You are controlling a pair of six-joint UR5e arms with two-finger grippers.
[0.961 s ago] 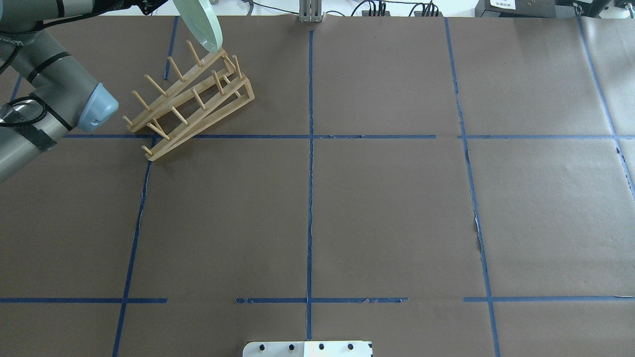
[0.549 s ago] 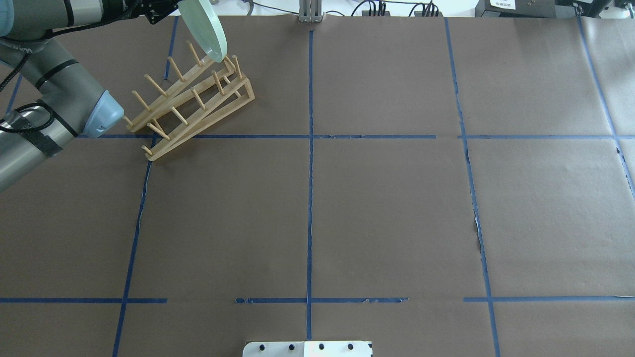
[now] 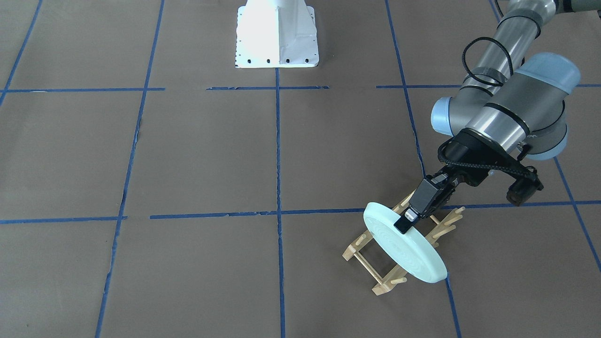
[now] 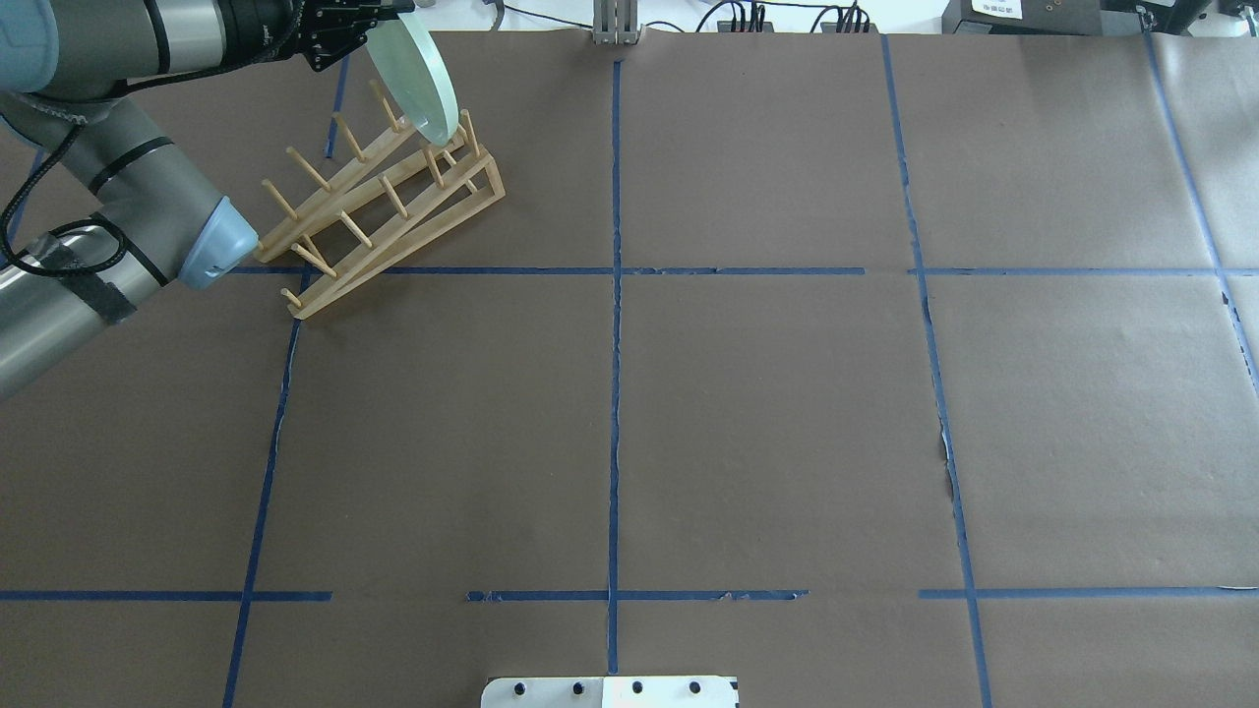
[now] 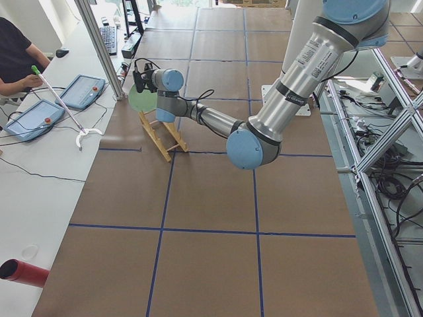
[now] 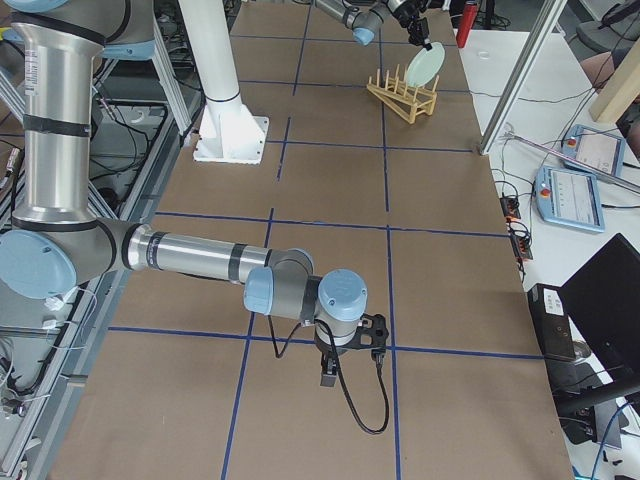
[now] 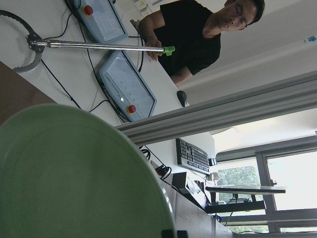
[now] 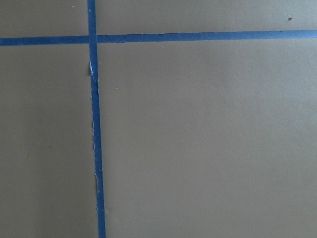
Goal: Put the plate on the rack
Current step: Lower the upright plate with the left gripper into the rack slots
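Observation:
The pale green plate (image 3: 406, 251) stands on edge, tilted, over the far end of the light-wood rack (image 3: 375, 277). My left gripper (image 3: 404, 221) is shut on the plate's upper rim. In the overhead view the plate (image 4: 425, 81) has its lower edge down among the last pegs of the rack (image 4: 384, 202); I cannot tell whether it rests on the rails. The plate fills the lower left of the left wrist view (image 7: 74, 173). My right gripper (image 6: 338, 368) hangs low over the table far from the rack; I cannot tell whether it is open or shut.
The white robot base (image 3: 277, 37) stands on the table. Blue tape lines cross the brown paper. An aluminium post (image 4: 616, 25) stands at the far edge. An operator (image 5: 16, 56) sits at the side desk with tablets (image 5: 82, 91) beyond the rack.
My left gripper has moved down and towards the rack with the plate. The plate's lower edge has gone from above the far pegs to down among them.

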